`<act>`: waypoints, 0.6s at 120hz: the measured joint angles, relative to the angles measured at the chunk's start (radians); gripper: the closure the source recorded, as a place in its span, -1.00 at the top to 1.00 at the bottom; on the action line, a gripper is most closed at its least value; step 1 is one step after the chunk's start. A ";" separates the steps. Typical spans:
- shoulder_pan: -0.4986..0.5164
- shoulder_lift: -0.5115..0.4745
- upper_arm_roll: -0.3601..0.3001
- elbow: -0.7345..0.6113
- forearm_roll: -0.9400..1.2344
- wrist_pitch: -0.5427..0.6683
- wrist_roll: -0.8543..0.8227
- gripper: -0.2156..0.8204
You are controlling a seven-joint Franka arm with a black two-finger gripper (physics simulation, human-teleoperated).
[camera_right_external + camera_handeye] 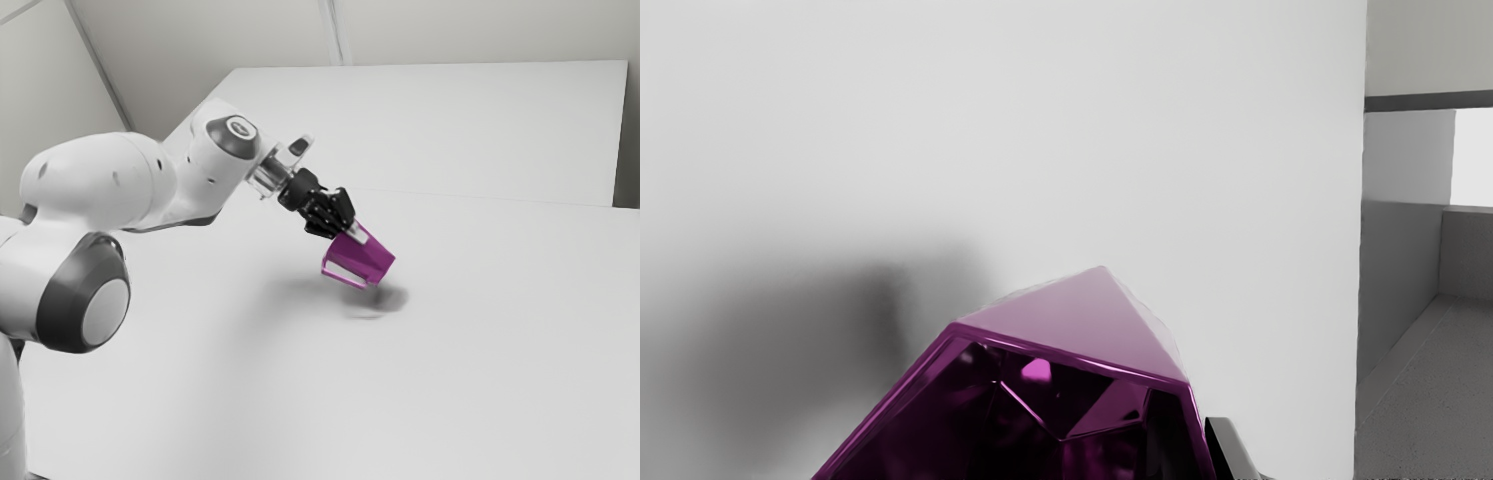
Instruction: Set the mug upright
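The purple mug [368,257] is tilted in the exterior view, its handle toward the table and the exterior view's left, with a shadow beneath it. At its upper edge the black gripper [350,230] is shut on the mug's wall. Looking from the hand, I see the faceted mug [1073,327] with its open mouth and dark inside facing the camera. One finger of the gripper [1198,440] lies against the outside of the wall; the other seems to be the dark shape inside the mug. Whether the mug's lowest corner touches the table is unclear.
The white table [480,350] spreads around the mug, and another white surface [430,130] lies behind it. Pale walls [200,30] rise at the back. In the wrist view, a table edge runs beside the grey floor [1426,387].
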 joint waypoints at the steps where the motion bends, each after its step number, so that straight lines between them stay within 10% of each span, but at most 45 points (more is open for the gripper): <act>1: 0.001 -0.007 -0.002 -0.001 0.012 0.002 -0.001 -0.91; 72: 0.080 -0.273 -0.159 -0.186 1.047 0.192 -0.079 -0.93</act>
